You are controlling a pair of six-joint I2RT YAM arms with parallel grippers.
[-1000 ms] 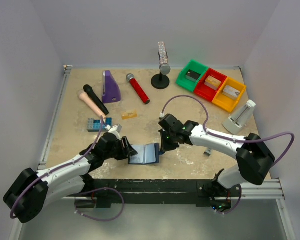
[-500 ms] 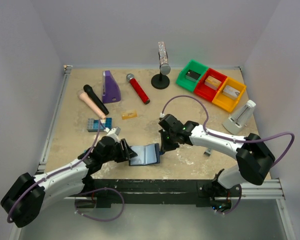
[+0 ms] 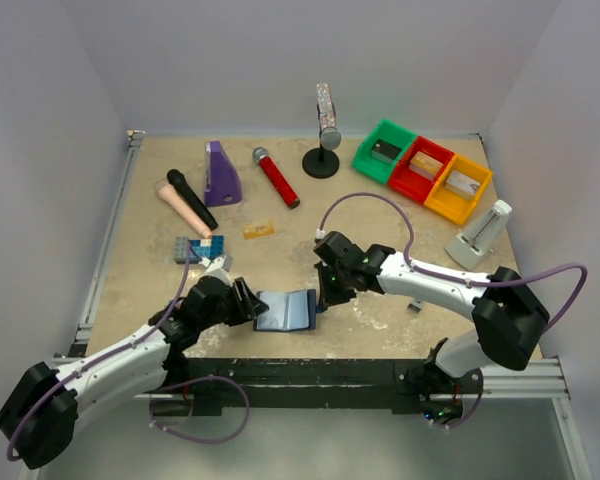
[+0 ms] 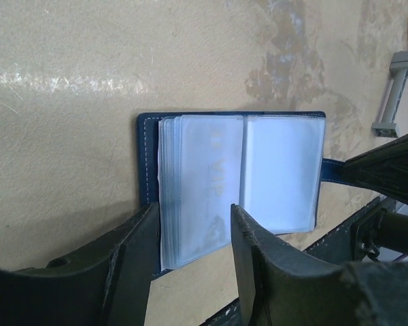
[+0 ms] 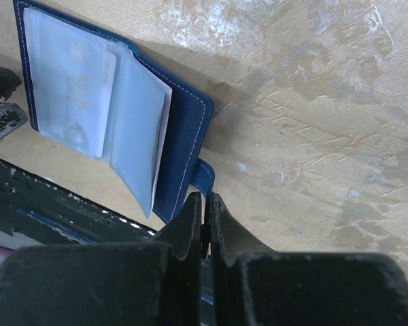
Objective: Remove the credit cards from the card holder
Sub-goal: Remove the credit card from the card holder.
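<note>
The card holder [image 3: 287, 308] lies open near the table's front edge, dark navy outside with pale clear sleeves [image 4: 231, 170] inside. A pale credit card [image 4: 207, 170] shows faintly through the left stack of sleeves, and again in the right wrist view [image 5: 75, 81]. My left gripper [image 4: 190, 227] is open at the holder's left half, its fingers either side of the sleeve stack's near edge. My right gripper [image 5: 205, 200] is shut on the holder's snap tab [image 5: 205, 175] at its right side. An orange-gold card [image 3: 259, 230] lies loose on the table behind.
A studded blue block [image 3: 198, 247] sits behind my left gripper. Further back are a black and a beige handle [image 3: 185, 200], a purple piece [image 3: 221, 173], a red microphone [image 3: 277, 178] and a stand [image 3: 325, 135]. Green, red and yellow bins [image 3: 423, 177] and a white holder [image 3: 480, 235] are at the right.
The left arm's elbow has swung down and left while its gripper stays at the holder's left edge. The holder and right gripper have shifted slightly left.
</note>
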